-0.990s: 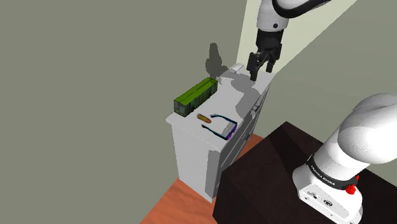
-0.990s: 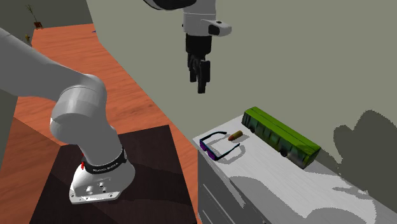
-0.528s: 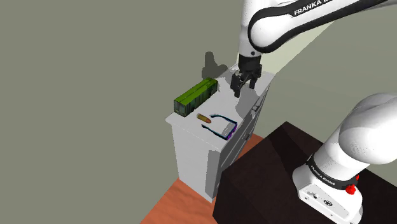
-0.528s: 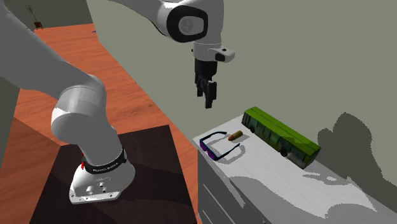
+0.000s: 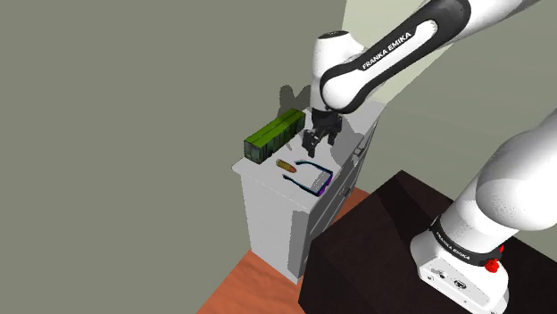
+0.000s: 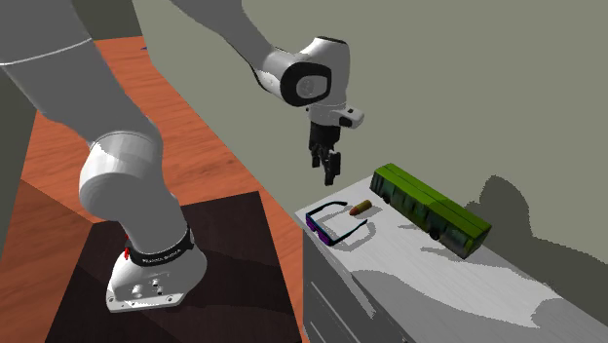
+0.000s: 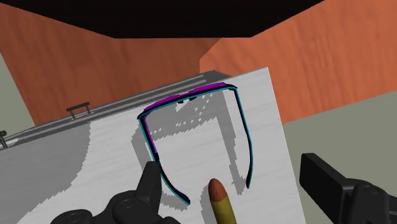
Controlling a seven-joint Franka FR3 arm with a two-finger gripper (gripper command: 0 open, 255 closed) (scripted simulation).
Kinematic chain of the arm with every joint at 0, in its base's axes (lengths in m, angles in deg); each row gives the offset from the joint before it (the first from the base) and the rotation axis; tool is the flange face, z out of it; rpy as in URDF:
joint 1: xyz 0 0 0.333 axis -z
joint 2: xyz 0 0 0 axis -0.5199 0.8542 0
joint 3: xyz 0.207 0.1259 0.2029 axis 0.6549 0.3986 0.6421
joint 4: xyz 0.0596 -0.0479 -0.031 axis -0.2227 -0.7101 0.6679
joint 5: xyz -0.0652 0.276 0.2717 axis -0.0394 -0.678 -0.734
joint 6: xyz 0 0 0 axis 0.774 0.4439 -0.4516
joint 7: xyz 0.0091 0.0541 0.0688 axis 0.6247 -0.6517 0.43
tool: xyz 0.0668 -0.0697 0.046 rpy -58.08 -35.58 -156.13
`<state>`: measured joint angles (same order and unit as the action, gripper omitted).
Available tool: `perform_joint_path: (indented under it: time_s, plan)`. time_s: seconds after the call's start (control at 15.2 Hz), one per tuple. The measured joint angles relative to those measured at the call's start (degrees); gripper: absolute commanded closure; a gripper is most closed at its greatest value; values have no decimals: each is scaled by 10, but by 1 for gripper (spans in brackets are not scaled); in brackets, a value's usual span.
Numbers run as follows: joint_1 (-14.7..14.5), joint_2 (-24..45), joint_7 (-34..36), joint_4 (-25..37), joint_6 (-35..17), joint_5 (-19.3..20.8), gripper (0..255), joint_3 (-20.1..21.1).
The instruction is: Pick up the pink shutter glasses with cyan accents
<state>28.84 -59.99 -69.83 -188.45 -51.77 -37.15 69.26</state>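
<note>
The shutter glasses (image 5: 312, 177) have a magenta-purple front and dark arms edged in cyan. They lie unfolded on the white cabinet top (image 5: 268, 178), near its front edge. My gripper (image 5: 314, 143) hangs open just above the cabinet, a little behind the glasses, holding nothing. In the second exterior view the gripper (image 6: 328, 168) is above and slightly left of the glasses (image 6: 336, 222). In the wrist view the glasses (image 7: 184, 97) lie ahead of the gripper (image 7: 232, 167), whose fingers (image 7: 149, 184) stand wide apart.
A small brown bullet-shaped object (image 5: 286, 166) lies beside the glasses' arms, right under the gripper (image 7: 219, 200). A green toy bus (image 5: 274, 134) stands along the cabinet's wall side. The cabinet has drawer handles (image 7: 79, 109). My dark stand (image 5: 375, 250) sits on an orange wooden floor.
The arm has swung down and to the shoulder view's left, from the cabinet's far end to just above the glasses and bullet. The fingers stayed open. No object moved.
</note>
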Motion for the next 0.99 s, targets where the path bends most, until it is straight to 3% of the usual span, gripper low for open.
perform_joint_path:
  time_s: [0.66, 0.99]
  plan:
    - [-21, 241, 78, 93, -150, 69, 0, 9]
    - [-35, 304, 100, 118, -188, 92, 0, -2]
